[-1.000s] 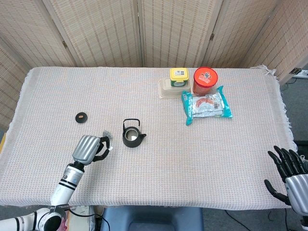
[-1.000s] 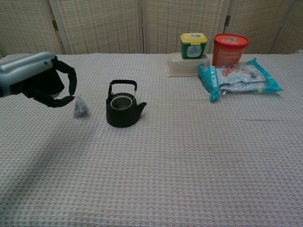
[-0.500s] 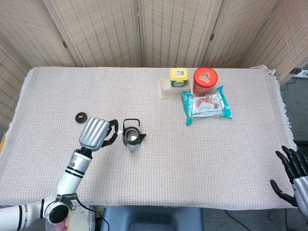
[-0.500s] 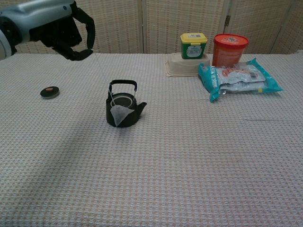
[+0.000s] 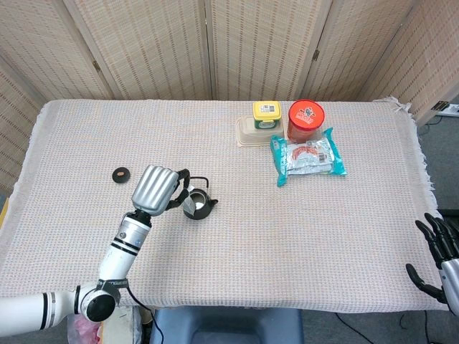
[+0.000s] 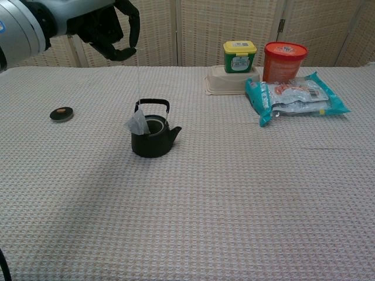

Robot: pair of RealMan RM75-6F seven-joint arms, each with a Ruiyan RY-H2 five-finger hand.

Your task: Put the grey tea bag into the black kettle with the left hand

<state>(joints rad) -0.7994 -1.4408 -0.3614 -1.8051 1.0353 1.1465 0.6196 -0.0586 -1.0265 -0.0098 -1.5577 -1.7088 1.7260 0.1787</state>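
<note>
Since half a second ago we see the grey tea bag (image 6: 138, 123) has swung from the front of the black kettle (image 6: 153, 137) up to its rim at about nine o'clock, and the left hand (image 6: 111, 28) has shifted rightward, now almost straight above the kettle. The bag hangs on a thin string (image 6: 138, 76) pinched between the left hand's fingertips (image 6: 132, 42); it sits against the kettle's left edge beside the raised handle, and we cannot tell whether it touches the metal. In the head view the left hand (image 5: 156, 189) leaves the bag in sight and partly overlaps the kettle (image 5: 199, 203).

At nine o'clock from the kettle, well apart, lies a small black lid (image 6: 61, 113) on the woven tablecloth (image 6: 234, 199). Toward one o'clock stand a yellow-lidded green tub (image 6: 239, 55) on a beige container (image 6: 229, 81), a red canister (image 6: 285, 60) beside them, and a teal snack packet (image 6: 296, 96) lying in front.

The right hand (image 5: 442, 251) shows at the table's lower right corner in the head view, fingers spread, holding nothing.
</note>
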